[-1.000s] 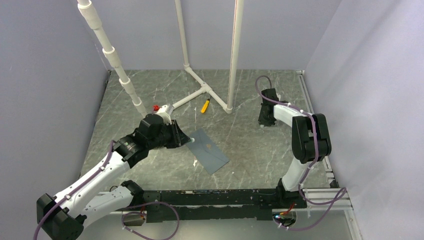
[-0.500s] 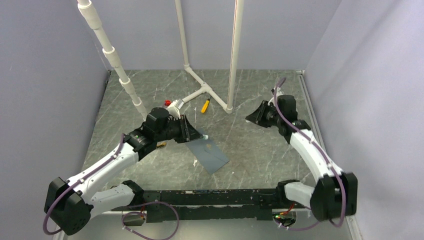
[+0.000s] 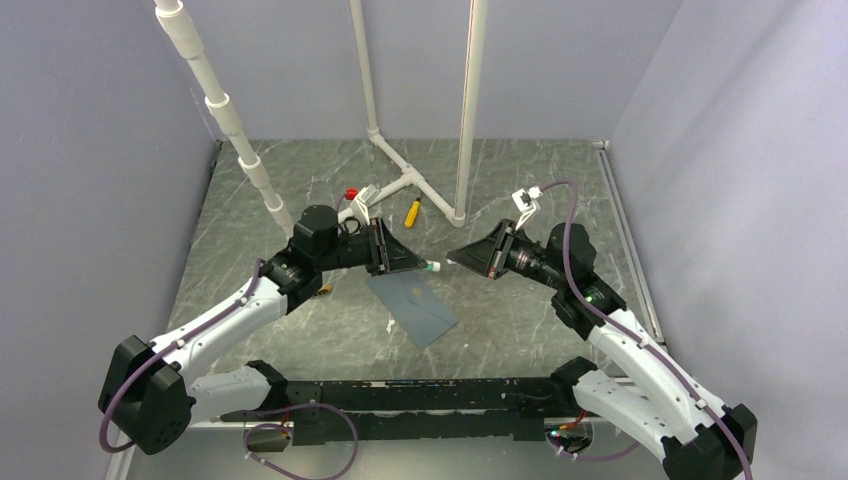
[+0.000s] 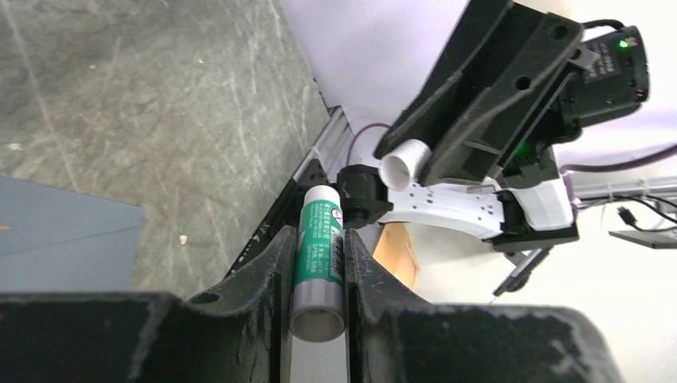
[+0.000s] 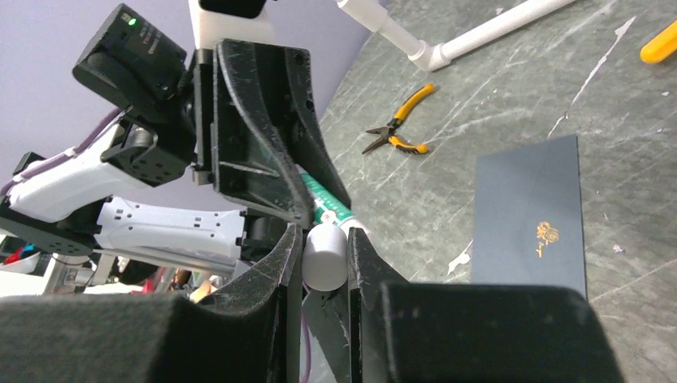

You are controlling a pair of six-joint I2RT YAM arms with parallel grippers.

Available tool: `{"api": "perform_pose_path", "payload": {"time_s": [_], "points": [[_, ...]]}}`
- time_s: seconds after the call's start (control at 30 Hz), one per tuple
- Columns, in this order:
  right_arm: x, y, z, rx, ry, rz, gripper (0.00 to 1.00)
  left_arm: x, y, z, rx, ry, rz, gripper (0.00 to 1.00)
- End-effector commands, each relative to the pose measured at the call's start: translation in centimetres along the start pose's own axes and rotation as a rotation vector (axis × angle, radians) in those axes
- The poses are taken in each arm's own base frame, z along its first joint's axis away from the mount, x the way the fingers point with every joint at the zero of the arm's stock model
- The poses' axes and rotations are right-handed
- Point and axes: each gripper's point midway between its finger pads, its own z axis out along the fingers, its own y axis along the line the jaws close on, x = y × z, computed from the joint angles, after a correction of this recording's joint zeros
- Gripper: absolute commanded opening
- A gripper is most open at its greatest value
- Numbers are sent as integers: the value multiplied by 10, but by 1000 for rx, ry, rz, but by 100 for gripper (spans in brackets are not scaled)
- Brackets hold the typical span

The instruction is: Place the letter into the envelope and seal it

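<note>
As seen from overhead, shows the envelope flat on the marbled table, gold emblem up, untouched. Just above the envelope's far corner, has the left gripper clamped on a green glue stick. Right of the envelope, has the right gripper pinching a white cap. Near the envelope, has yellow-handled pliers.

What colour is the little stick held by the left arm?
Green label on a white glue stick; clearest in the left wrist view.

Envelope, pliers, pipe frame on marbled table
</note>
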Motion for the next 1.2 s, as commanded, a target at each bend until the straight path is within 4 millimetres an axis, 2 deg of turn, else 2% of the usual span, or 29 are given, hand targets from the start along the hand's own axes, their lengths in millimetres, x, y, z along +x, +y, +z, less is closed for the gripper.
{"api": "perform_pose_path", "payload": {"time_s": [0.0,0.13,0.5,0.7,0.9,1.17], "points": [[-18,17,4,-4,-37,-26,0,-7,-36,-4,133,13,57,2],[-14,12,7,71,-1,-48,0,-8,-37,-4,129,6,70,2],[-6,8,9,125,45,-57,0,-14,-42,-7,119,-14,114,2],[1,15,9,83,66,-46,0,-15,-49,-9,138,-23,121,2],[3,30,7,13,62,-27,0,-12,-64,-14,210,-11,107,3],[19,15,6,83,124,28,0,-12,-89,-25,293,-14,123,2]]}}
